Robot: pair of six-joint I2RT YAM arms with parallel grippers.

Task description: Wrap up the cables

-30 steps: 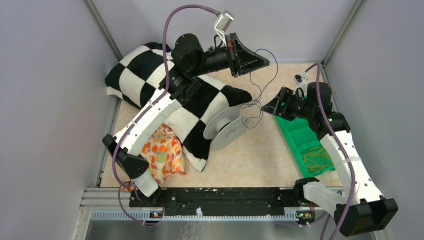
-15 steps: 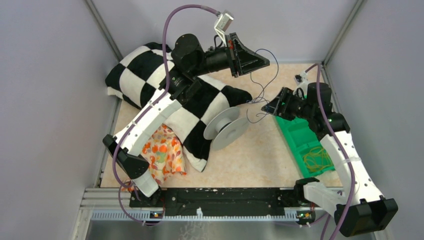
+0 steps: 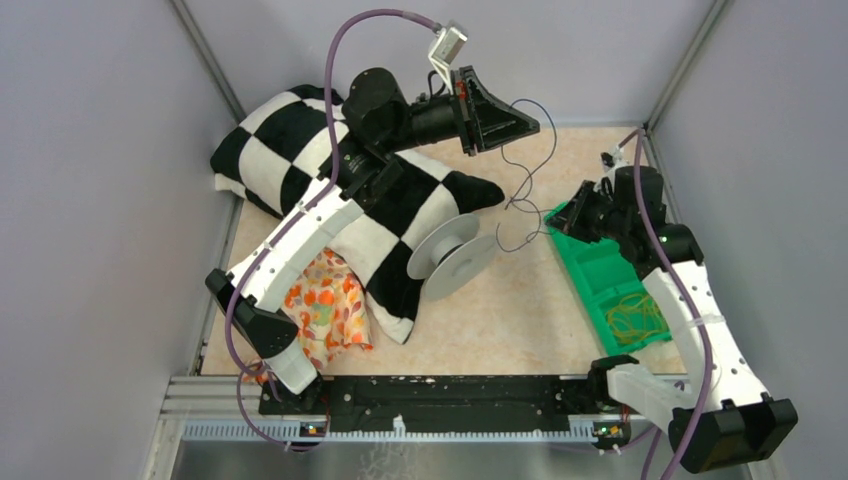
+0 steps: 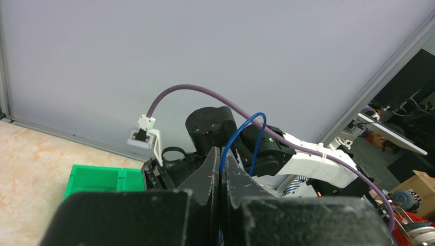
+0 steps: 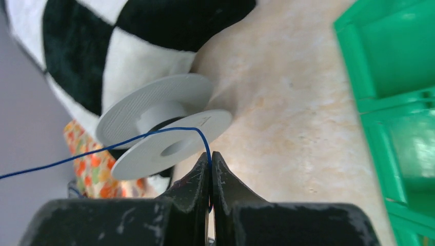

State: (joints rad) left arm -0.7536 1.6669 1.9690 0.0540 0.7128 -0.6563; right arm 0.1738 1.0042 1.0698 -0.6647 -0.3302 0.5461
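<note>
The cable (image 3: 516, 200) is a thin blue wire, kinked and looping in the air above the table. My left gripper (image 3: 535, 124) is raised at the back and shut on one part of it; in the left wrist view the cable (image 4: 256, 116) arcs up out of the shut gripper (image 4: 221, 154). My right gripper (image 3: 555, 216) is shut on a lower part, to the right of the white spool (image 3: 455, 260). From the right gripper (image 5: 211, 156) the cable (image 5: 154, 134) runs left across the spool (image 5: 154, 95), which lies tilted against the pillow.
A black-and-white checkered pillow (image 3: 290, 130) fills the back left, with a floral cloth (image 3: 325, 305) in front of it. A green bin (image 3: 600, 275) with yellow rubber bands (image 3: 632, 322) sits on the right under the right arm. Grey walls enclose three sides.
My right gripper has shut on the cable. The left arm has not moved.
</note>
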